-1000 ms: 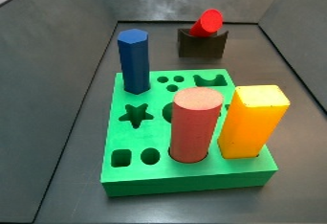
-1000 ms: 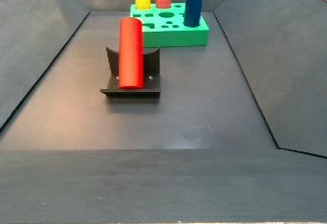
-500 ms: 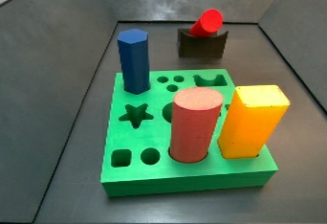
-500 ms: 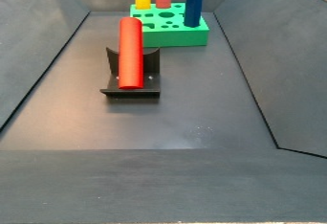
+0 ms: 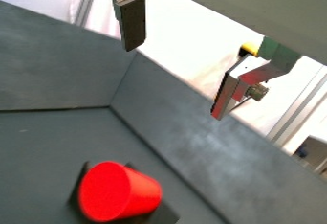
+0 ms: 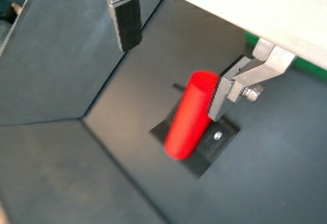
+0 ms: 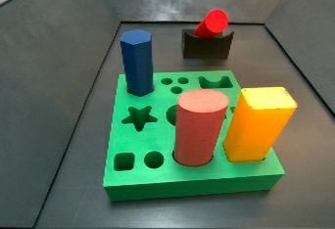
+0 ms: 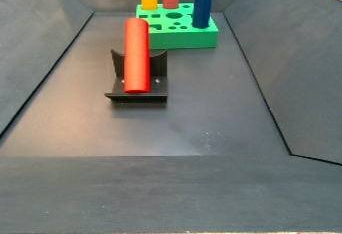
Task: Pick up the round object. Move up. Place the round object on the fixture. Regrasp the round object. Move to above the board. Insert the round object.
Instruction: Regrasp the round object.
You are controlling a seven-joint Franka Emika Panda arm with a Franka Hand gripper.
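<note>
We find the round object [image 8: 135,54], a glossy red cylinder, lying tilted in the notch of the fixture [image 8: 138,86], its upper end leaning up and away from the base plate; in a side view it shows as a red disc [image 7: 214,21] poking above the dark block [image 7: 206,45]. In a wrist view we look down along its length [image 6: 192,113] onto the fixture's base plate [image 6: 205,149], and in a wrist view we see its round end face [image 5: 111,190] close to the camera. The gripper [image 6: 183,48] hangs above the cylinder and well apart from it, touching nothing; its two fingers, one with a dark pad [image 6: 126,24] and one silver plate [image 6: 239,84], stand wide apart with only floor and the red piece far below between them, so we read the jaws as spread and empty. In a wrist view the same spread shows [image 5: 179,57]. Neither side view catches the gripper. Beyond the fixture sits the board [image 7: 141,144], a bright green slab with a star and other cut-outs, holding a blue hexagonal peg [image 7: 136,60], a salmon-pink cylinder [image 7: 199,126] and a yellow-orange block [image 7: 260,123], all upright in their holes; in a side view the board [image 8: 181,32] lies at the far end of the dark floor [image 8: 174,128], near the fixture but not touching it
</note>
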